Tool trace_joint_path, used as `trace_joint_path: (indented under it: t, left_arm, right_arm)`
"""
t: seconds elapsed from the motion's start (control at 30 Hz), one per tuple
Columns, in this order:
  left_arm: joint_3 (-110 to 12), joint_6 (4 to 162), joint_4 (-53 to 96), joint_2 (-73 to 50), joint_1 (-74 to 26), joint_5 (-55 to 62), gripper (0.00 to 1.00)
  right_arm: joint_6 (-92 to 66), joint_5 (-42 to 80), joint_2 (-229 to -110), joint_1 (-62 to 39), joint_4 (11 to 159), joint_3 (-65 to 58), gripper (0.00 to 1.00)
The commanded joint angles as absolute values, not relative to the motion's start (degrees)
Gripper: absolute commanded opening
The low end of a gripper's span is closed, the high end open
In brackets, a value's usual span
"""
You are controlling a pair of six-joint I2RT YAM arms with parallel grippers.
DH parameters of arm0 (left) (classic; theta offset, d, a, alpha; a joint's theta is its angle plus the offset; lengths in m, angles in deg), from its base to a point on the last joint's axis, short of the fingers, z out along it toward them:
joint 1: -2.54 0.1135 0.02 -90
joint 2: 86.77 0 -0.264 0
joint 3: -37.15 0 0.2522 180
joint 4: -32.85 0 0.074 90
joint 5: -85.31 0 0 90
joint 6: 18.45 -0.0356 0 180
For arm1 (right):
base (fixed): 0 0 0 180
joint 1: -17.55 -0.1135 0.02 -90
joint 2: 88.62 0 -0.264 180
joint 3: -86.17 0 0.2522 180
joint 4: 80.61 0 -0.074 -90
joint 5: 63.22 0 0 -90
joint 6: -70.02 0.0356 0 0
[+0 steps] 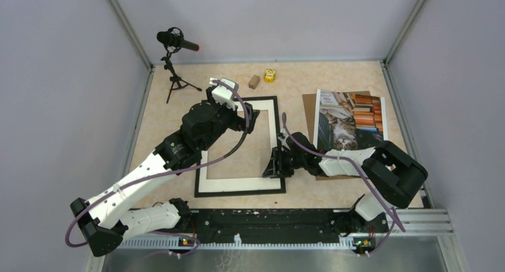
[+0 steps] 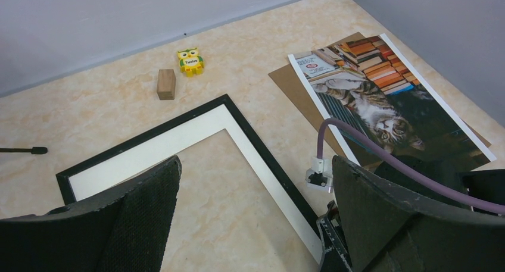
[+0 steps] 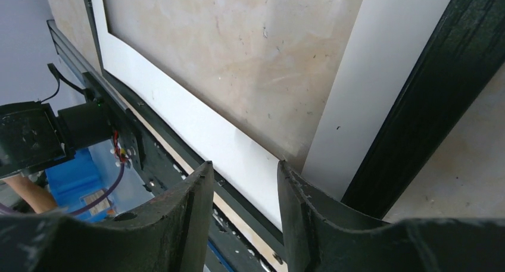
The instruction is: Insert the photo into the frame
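frame (image 1: 238,192) partly under left arm (image 1: 196,132), photo (image 1: 351,120) corner behind right arm (image 1: 339,163)

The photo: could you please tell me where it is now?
In the top external view the photo lies face up on the right side of the table, atop the brown backing board, right of the frame.

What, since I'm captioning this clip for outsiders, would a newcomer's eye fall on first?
The colourful photo of a cat among stacked books, lying on brown cardboard at the table's right side. Next, the black frame with its white mat in the middle of the table, the right gripper low at its right edge and the left gripper open above its far part.
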State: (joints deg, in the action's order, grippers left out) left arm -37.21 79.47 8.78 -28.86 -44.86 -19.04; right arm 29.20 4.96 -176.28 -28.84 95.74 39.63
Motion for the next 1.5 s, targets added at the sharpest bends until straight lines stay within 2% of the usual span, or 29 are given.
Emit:
trace_joint_path:
  t: [0.0, 0.2, 0.47, 0.9, 1.1, 1.23, 1.27, 1.3, 1.33, 1.37, 1.4, 1.47]
  left_arm:
    - [-37.3, 80.5, 10.6, -29.0, -44.7, -17.5, 0.99]
    - [-37.3, 80.6, 10.8, -29.4, -44.5, -17.6, 0.99]
    - [-36.4, 80.9, 11.5, -29.9, -43.7, -18.8, 0.99]
    - [-35.5, 80.3, 12.4, -29.9, -43.6, -21.9, 0.99]
    - [-35.1, 80.6, 12.6, -28.4, -43.7, -21.9, 0.99]
    - [-35.4, 81.0, 12.5, -26.7, -43.6, -20.1, 0.99]
    - [-35.4, 81.2, 12.5, -26.3, -43.7, -19.8, 0.99]
    - [-35.5, 81.5, 12.5, -25.6, -43.7, -19.4, 0.99]
    - [-35.7, 81.8, 12.2, -24.9, -43.8, -18.7, 0.99]
    - [-36.1, 82.2, 12.1, -23.9, -43.7, -18.0, 0.99]
    - [-36.7, 82.6, 11.5, -22.7, -43.8, -16.8, 0.99]
    - [-38.8, 83.9, 9.5, -19.8, -43.9, -13.8, 0.99]
  right_arm:
    - [29.4, 4.2, -178.1, -29.5, 97.7, 39.1, 0.43]
    - [29.4, 4.2, -170.8, -29.5, 93.5, 38.3, 0.43]
    - [29.4, 4.2, -161.9, -29.4, 80.4, 34.3, 0.43]
    - [29.4, 4.2, -146.6, -28.8, 66.8, 37.3, 0.43]
    - [29.4, 4.2, -139.5, -25.6, 56.3, 36.7, 0.43]
    - [29.4, 4.2, -136.3, -17.7, 52.4, 36.6, 0.43]
    - [29.4, 4.2, -136.0, -15.5, 52.4, 36.6, 0.80]
    - [29.4, 22.4, -135.7, -13.3, 52.7, 36.8, 0.87]
    - [29.4, 28.2, -135.6, -10.4, 52.7, 36.8, 0.88]
    - [29.4, 28.0, -135.6, -9.2, 52.8, 37.0, 0.89]
    - [14.5, 27.5, -135.6, -7.2, 52.9, 37.1, 0.89]
    - [17.2, 27.1, -135.9, -2.8, 53.3, 37.2, 0.89]
